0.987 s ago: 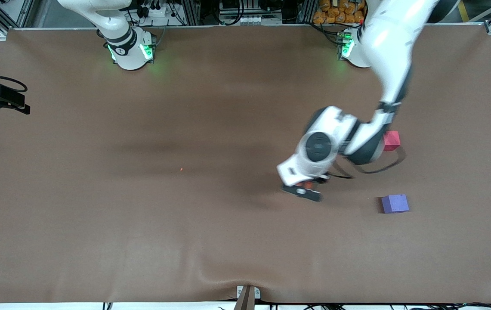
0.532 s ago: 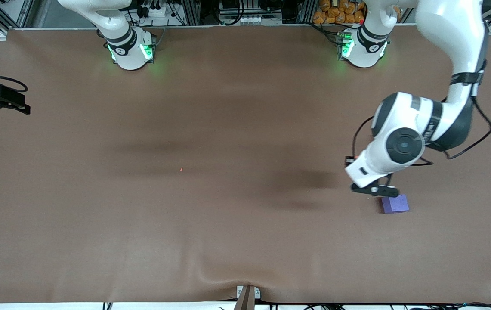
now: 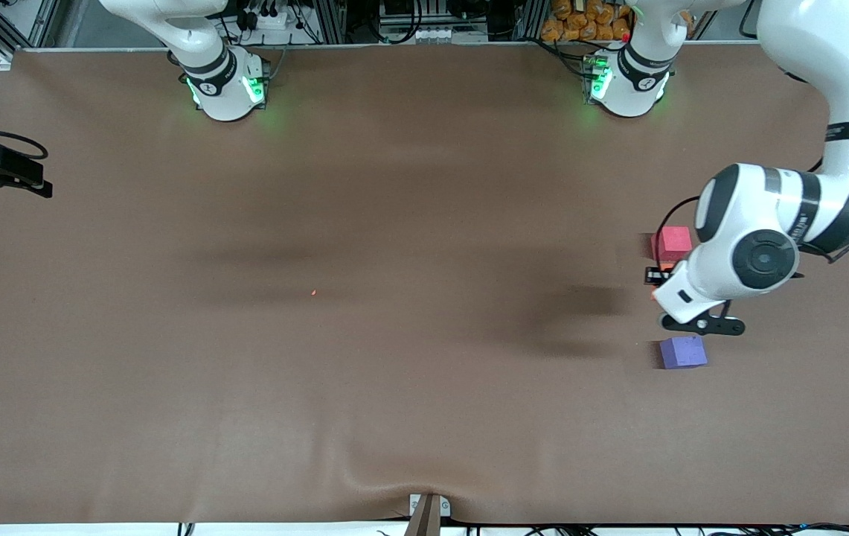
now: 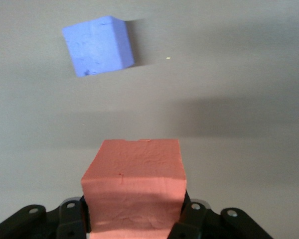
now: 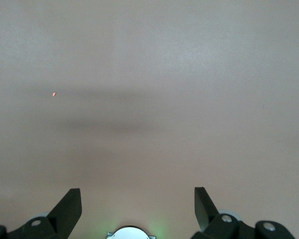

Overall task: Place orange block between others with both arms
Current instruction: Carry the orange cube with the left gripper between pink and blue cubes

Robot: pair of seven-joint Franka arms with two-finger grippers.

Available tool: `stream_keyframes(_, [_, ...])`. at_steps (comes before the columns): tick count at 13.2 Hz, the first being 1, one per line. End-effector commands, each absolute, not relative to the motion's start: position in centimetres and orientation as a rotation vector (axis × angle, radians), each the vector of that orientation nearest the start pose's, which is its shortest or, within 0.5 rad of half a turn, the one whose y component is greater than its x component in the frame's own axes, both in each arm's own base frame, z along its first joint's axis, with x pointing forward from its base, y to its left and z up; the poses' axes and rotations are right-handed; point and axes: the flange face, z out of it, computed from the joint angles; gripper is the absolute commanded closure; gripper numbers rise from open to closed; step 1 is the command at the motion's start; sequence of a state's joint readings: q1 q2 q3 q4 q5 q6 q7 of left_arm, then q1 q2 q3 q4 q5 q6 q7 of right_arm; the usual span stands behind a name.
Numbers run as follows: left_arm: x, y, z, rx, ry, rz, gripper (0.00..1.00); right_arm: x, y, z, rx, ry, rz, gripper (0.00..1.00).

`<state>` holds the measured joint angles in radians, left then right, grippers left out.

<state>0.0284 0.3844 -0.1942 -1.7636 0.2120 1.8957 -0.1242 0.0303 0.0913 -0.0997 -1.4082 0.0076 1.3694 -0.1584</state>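
My left gripper (image 4: 134, 220) is shut on the orange block (image 4: 134, 186), which fills the space between its fingers. In the front view the left gripper (image 3: 661, 281) hangs over the gap between the red-pink cube (image 3: 673, 242) and the purple-blue cube (image 3: 683, 352); only a sliver of the orange block (image 3: 666, 265) shows under the white wrist. The purple-blue cube (image 4: 97, 46) lies on the mat ahead of the held block. My right gripper (image 5: 138, 204) is open over bare mat, holding nothing, and the right arm waits by its base (image 3: 227, 82).
The brown mat (image 3: 394, 387) covers the whole table. A tiny orange speck (image 3: 313, 292) lies near its middle. A black clamp with cable (image 3: 0, 173) sits at the right arm's end. A small bracket (image 3: 428, 510) marks the edge nearest the front camera.
The left arm has swung from mid-table toward its own end, carrying the orange block to the gap between the two cubes. The red-pink cube shows again. The right arm has not moved.
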Motion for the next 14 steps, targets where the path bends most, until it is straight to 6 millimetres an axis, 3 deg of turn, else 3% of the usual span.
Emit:
stream_keyframes(1, [60.8, -4.3, 32.6, -2.974, 0.266, 0.284, 1.0, 56.0, -3.7, 63.5, -3.139, -0.156, 0.202, 0.0])
stream_keyframes(8, [60.6, -1.0, 29.2, -3.024, 0.275, 0.204, 1.0, 56.1, -3.7, 63.5, -3.14, -0.153, 0.195, 0.0])
stream_keyframes(12, [58.9, 0.2, 25.7, -3.051, 0.273, 0.136, 1.0, 56.1, -3.7, 63.5, -3.14, -0.153, 0.195, 0.0])
stream_keyframes(14, [58.6, 0.3, 25.2, -3.066, 0.257, 0.137, 1.0, 56.1, -3.7, 63.5, -3.14, -0.153, 0.195, 0.0])
